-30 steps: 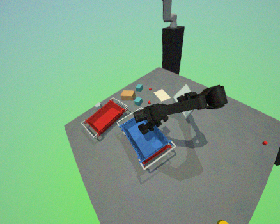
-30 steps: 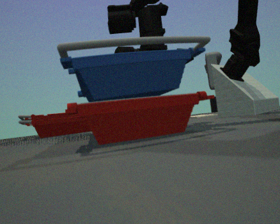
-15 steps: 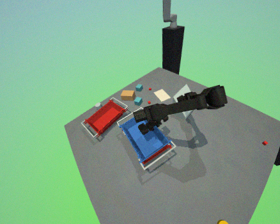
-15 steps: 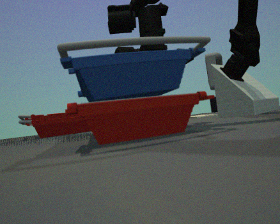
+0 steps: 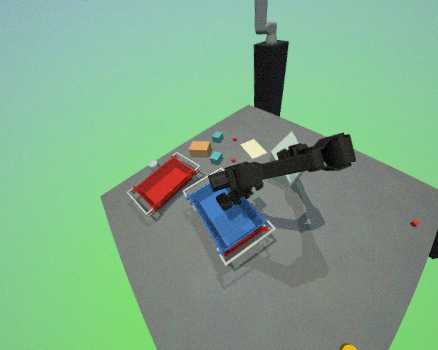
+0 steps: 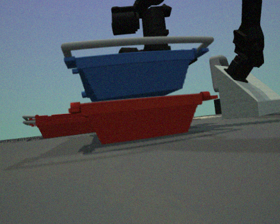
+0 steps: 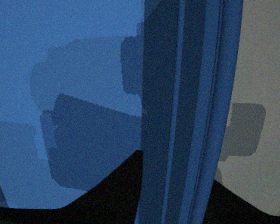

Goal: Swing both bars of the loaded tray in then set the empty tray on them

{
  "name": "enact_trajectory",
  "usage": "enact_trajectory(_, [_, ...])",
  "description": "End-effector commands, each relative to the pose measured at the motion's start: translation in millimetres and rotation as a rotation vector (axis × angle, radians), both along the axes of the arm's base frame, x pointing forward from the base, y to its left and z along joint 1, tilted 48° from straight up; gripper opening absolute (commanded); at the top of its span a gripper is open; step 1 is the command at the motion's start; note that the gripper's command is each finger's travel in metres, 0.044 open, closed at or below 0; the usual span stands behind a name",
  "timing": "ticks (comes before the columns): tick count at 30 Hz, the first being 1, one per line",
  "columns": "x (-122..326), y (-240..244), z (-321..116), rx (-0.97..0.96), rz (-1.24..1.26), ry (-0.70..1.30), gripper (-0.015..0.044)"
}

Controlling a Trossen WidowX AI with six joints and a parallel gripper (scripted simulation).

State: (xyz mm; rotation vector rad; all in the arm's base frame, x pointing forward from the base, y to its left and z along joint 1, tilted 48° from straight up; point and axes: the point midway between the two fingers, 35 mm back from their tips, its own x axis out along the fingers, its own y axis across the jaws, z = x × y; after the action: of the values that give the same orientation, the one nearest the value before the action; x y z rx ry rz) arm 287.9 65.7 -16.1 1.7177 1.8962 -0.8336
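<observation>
An empty blue tray is over a red tray on the table. The blue tray's bars stand out past its ends. My gripper is shut on one long side wall of the blue tray. In the exterior view the blue underside is at the red rim's height, roughly parallel to it; whether it rests on bars cannot be told. The lower tray's load and bars are hidden.
A second red tray with bars swung out lies beside the pair. Two teal blocks, an orange block, a white cylinder and a cream sheet lie behind. A pale wedge stands near the arm.
</observation>
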Motion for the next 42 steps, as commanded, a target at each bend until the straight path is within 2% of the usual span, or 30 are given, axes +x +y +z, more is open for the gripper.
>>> enact_trajectory(1, [-6.7,5.1,-1.6,0.001,0.015,0.025,0.0])
enact_trajectory(21, [-6.7,5.1,-1.6,0.001,0.015,0.025,0.0])
enact_trajectory(42, [-6.7,5.1,-1.6,0.001,0.015,0.025,0.0308])
